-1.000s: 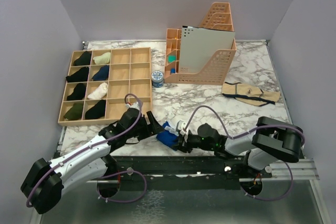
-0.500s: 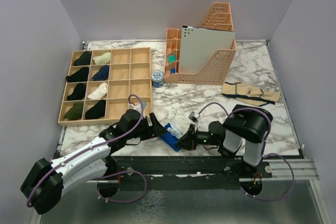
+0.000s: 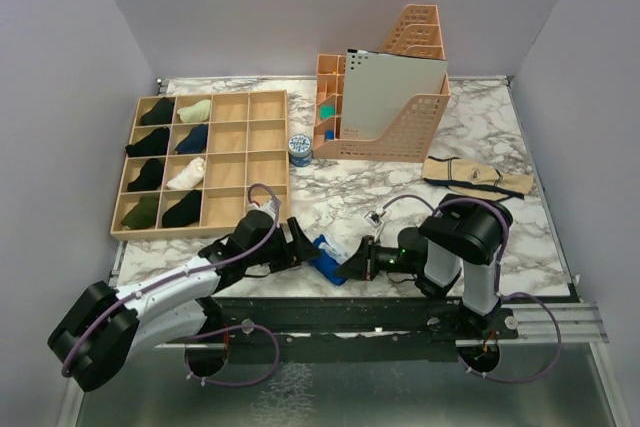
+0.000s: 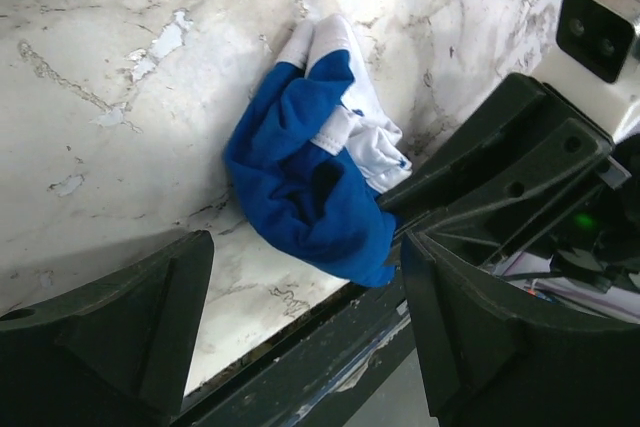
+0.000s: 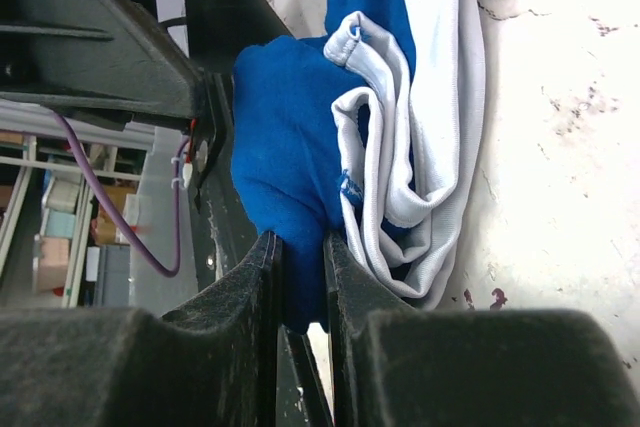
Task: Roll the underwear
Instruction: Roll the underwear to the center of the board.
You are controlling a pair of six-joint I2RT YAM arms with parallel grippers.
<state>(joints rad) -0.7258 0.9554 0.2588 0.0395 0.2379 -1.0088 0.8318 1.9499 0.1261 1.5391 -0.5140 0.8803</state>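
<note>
The underwear is a crumpled blue and white bundle lying at the table's near edge. In the left wrist view the underwear lies just ahead of my left gripper, whose dark fingers stand wide open on either side of its near end, holding nothing. My right gripper is shut on a blue fold of the underwear, with the white waistband bunched to the right of the pads. From above, the left gripper and right gripper meet at the bundle from opposite sides.
A wooden divided tray with several rolled dark and pale items sits at the back left. Peach file holders and a small blue tin stand behind. A beige garment lies at the right. The table's front edge runs right under the bundle.
The right arm has folded up from a low stretched pose, its gripper staying at the underwear and closing a little tighter. The left gripper has opened slightly wider.
</note>
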